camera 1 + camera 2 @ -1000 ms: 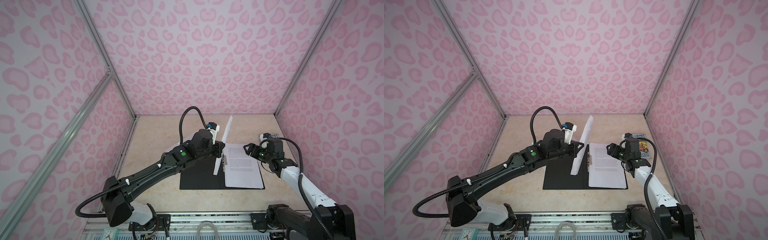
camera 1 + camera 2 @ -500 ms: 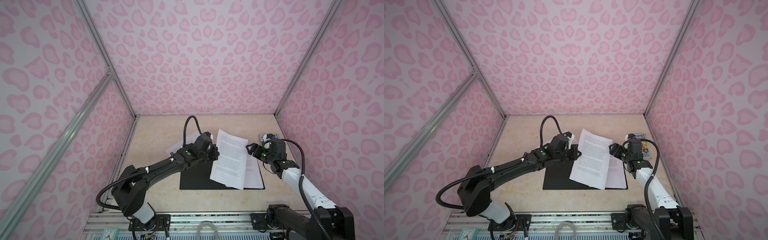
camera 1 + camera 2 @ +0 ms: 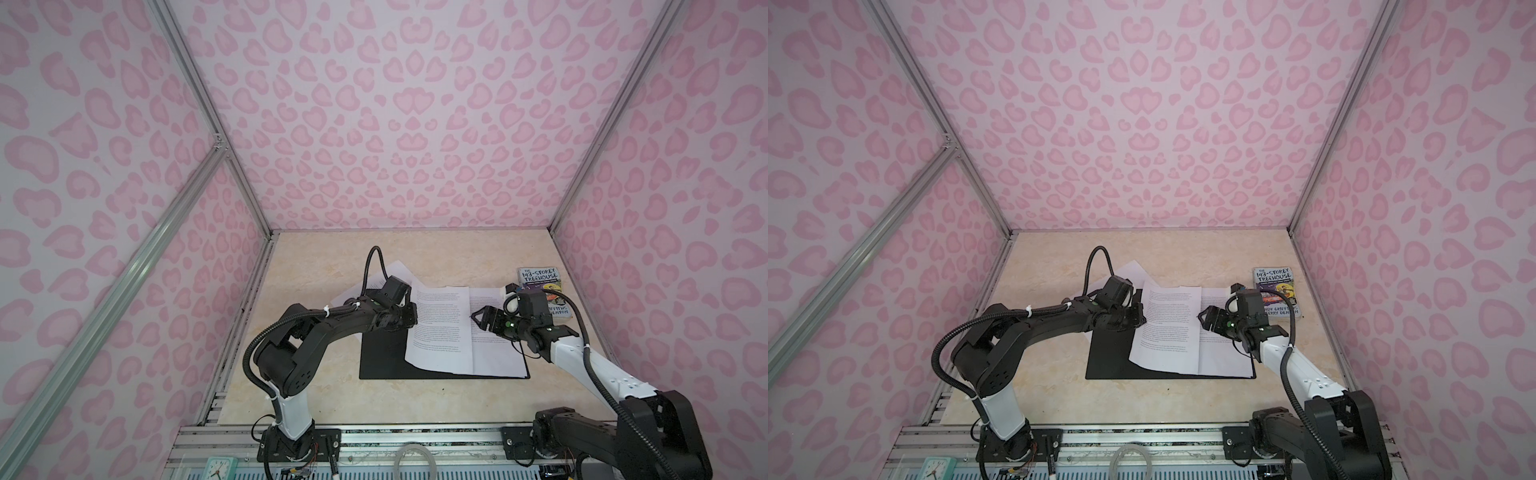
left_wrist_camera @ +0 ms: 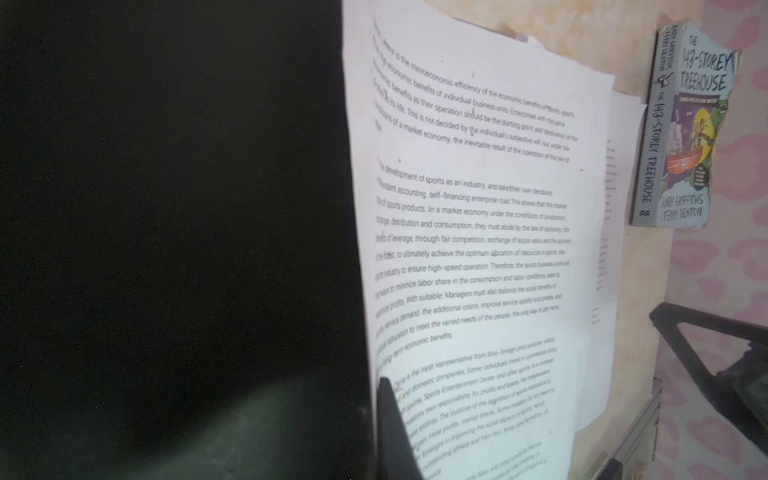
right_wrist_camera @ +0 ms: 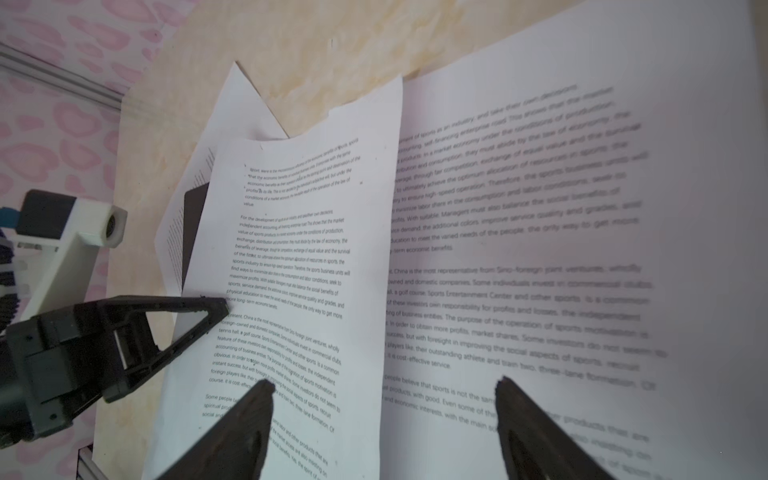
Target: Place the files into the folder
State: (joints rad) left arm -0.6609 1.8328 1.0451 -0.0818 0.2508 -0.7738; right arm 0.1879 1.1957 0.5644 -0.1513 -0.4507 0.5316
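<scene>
Now: likely laying a sheet (image 3: 440, 328) onto the files (image 3: 496, 353) in the right half of the open folder (image 3: 382, 357), centre frame.
Left gripper (image 3: 410, 319): fingers pinching that sheet's left edge; arm stretched low over the folder's left half.
Right gripper (image 3: 477, 322): fingers spread, hovering above the stack, right of centre.
Next: probably release, square the edges, then fetch the loose sheets (image 3: 392, 270) at upper centre.

sheet (image 3: 440, 328): upright a second ago, then tipping right, now nearly flat over folder (image 3: 382, 353) centre, overlapping page (image 3: 496, 349) in its right half | left gripper (image 3: 410, 319): dropped low with it, arm (image 3: 332, 328) folded back lower-left
</scene>
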